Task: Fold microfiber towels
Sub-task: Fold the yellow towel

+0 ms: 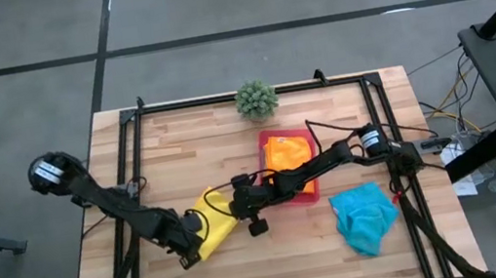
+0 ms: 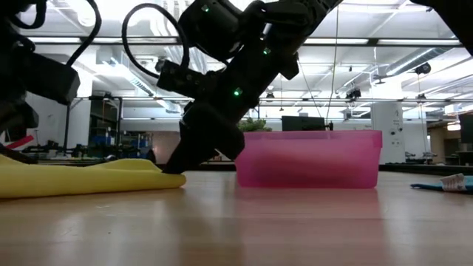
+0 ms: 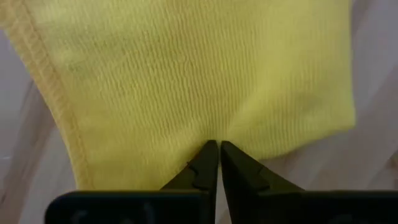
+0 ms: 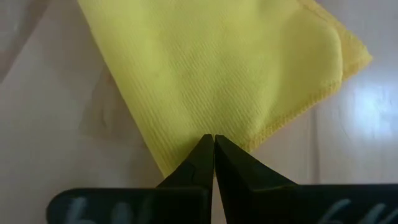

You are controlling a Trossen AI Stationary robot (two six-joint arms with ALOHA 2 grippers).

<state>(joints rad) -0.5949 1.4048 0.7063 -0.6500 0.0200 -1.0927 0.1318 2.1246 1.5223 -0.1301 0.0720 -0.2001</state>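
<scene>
From above, you see the yellow towel (image 1: 215,225) lying near the middle of the wooden table (image 1: 278,273), slightly toward its left, with an arm on each side of it. Your left gripper (image 1: 190,238) sits at the towel's left edge and your right gripper (image 1: 237,200) at its right edge. The orange towel (image 1: 286,150) rests in the pink tray (image 1: 313,194) just right of centre, partly under the right arm, and the turquoise towel (image 1: 365,217) lies crumpled to the right of the tray. A small green potted plant (image 1: 256,99) stands at the far edge.

At table height, the yellow towel (image 2: 81,179) lies flat and low on the left, the right arm comes down to its edge, and the pink tray (image 2: 310,158) stands behind it.

In the left wrist view, the left gripper (image 3: 219,152) has its fingers pinched together on the yellow towel (image 3: 186,81) (the tips meet right on the cloth).

In the right wrist view, the right gripper (image 4: 213,144) is likewise closed, tips meeting at the hem of the yellow towel (image 4: 224,68), with bare wood beside it.
</scene>
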